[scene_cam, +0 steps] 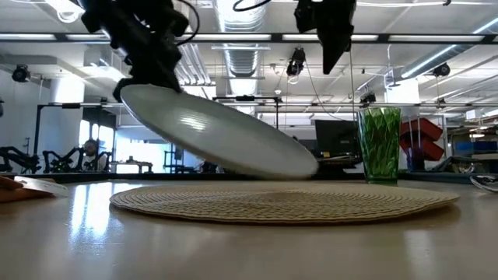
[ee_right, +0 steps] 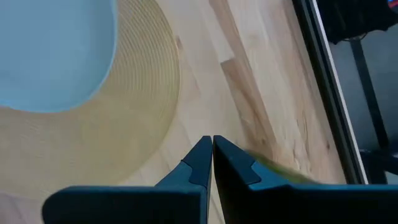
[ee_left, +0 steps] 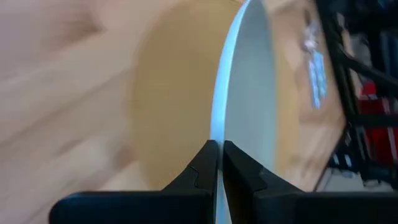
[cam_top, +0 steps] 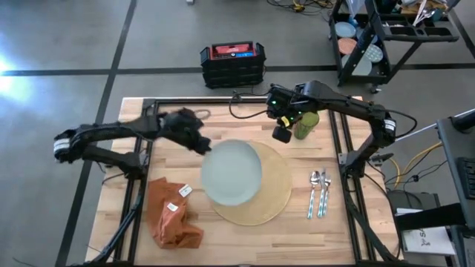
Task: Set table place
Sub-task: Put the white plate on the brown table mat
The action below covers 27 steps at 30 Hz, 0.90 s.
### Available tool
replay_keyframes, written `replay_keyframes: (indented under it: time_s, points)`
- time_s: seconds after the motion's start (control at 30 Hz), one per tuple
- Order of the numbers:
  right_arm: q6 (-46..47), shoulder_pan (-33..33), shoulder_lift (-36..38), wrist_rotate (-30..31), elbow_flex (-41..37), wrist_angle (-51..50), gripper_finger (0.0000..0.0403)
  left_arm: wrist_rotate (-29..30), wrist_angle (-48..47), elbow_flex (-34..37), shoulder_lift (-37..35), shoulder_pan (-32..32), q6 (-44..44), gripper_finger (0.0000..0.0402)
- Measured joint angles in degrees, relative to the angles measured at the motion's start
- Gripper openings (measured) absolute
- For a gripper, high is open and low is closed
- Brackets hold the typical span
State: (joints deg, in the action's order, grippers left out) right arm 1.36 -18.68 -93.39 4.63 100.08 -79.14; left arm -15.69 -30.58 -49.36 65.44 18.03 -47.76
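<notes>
A pale blue-white plate [cam_top: 231,172] hangs tilted over the round tan placemat [cam_top: 269,202], with my left gripper [cam_top: 200,144] shut on its far-left rim. The plate [scene_cam: 226,132] slopes down toward the mat in the low view. My right gripper [cam_top: 282,133] is shut and empty above the table, beside the green cup [cam_top: 306,124], which stands upright on the wood. An orange napkin [cam_top: 172,215] lies crumpled at the near left. Silver cutlery [cam_top: 319,193] lies right of the placemat. My left gripper pinches the plate's rim [ee_left: 217,134] between its two fingers, at the plate's far-left edge. The fingers come from the table's left, slanting down. The plate is tilted, its held side high [scene_cam: 140,89] and its opposite side low [scene_cam: 303,167] just over the placemat.
The table's black frame rails [cam_top: 338,148] run along both sides. A red and black crate [cam_top: 232,63] sits on the floor beyond the far edge, and a black cart [cam_top: 393,37] stands at the far right. Bare wood shows between napkin and placemat.
</notes>
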Motion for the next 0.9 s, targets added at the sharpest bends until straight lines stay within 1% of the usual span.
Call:
replay_keyframes:
  time_s: [0.1, 0.2, 0.3, 0.53, 0.67, 0.8, 0.9]
  points:
    - [1.39, 0.0, 2.14, -0.08, -0.32, -0.14, 0.0, 1.19, 8.64, -0.04, 5.43, -4.64, -2.15, 0.0]
    - [3.04, 0.0, 3.52, -0.06, -0.61, -0.43, 0.0, 1.12, 16.43, -0.58, 10.92, -6.97, -3.52, 0.0]
    - [5.05, 0.25, 4.62, -0.06, -1.35, -0.69, 0.0, 0.71, 19.66, -1.03, 15.69, -7.69, -3.83, 0.0]
    - [8.57, 2.25, 7.13, -0.09, -6.03, -1.04, 0.0, 0.29, 20.58, -4.06, 23.69, -7.34, -0.9, 0.0]
    - [10.59, 3.83, 7.89, -0.1, -8.34, -1.12, 0.0, 3.77, 20.32, -5.21, 26.36, -6.44, 0.86, 0.0]
    - [11.65, 5.76, 7.89, -0.08, -8.78, -1.12, 0.0, 7.62, 19.41, -5.27, 27.76, -5.21, 1.68, 0.0]
    - [12.04, 6.94, 7.98, -0.11, -8.78, -1.15, 0.0, 7.87, 19.43, -5.27, 28.05, -4.4, 2.3, 0.0]
